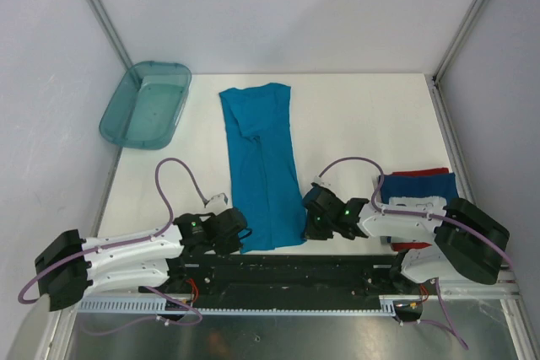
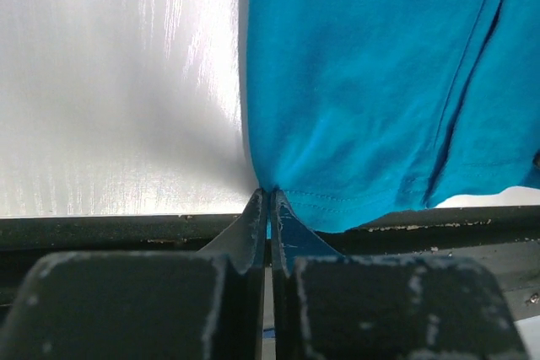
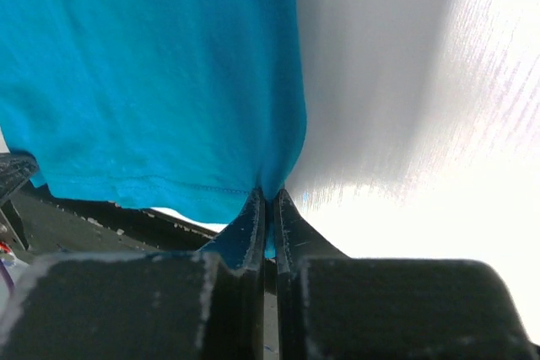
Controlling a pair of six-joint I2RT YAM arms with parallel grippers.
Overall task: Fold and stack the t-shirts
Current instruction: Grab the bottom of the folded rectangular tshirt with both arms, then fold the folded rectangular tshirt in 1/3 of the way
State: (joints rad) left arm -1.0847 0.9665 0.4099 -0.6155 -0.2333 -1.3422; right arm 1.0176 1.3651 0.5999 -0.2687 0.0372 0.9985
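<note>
**At the near edge: two-corner pinch on soft cloth**

Down the middle of the desk your teal t-shirt lies as a long narrow strip. Its hem is at the near edge, just lapping the black rail. Left pincer is closed tight on the hem's left corner. Right pincer is closed tight on the right corner. Both wrist views show cloth nipped between the fingertips. Folded dark blue shirt sits at near right, well apart from the teal one, with a red edge showing on its far side.

Handling: thin, light, floppy knit. It will sag between your two grips and drag on the desk, so hold the corners apart and level or the strip bunches. The stitched hem is the firmest place to hold, and the corners are the right spots. Both grips are shallow, right at the tips, so a fast pull could slip them.

Hard to see: how many layers each pincer has caught. It is probably all of them, but the wrist views don't settle it. Sleeves are not visible. Right arm covers most of the folded shirt, and no print is readable. Teal bin sits at far left, and it looks empty.
</note>
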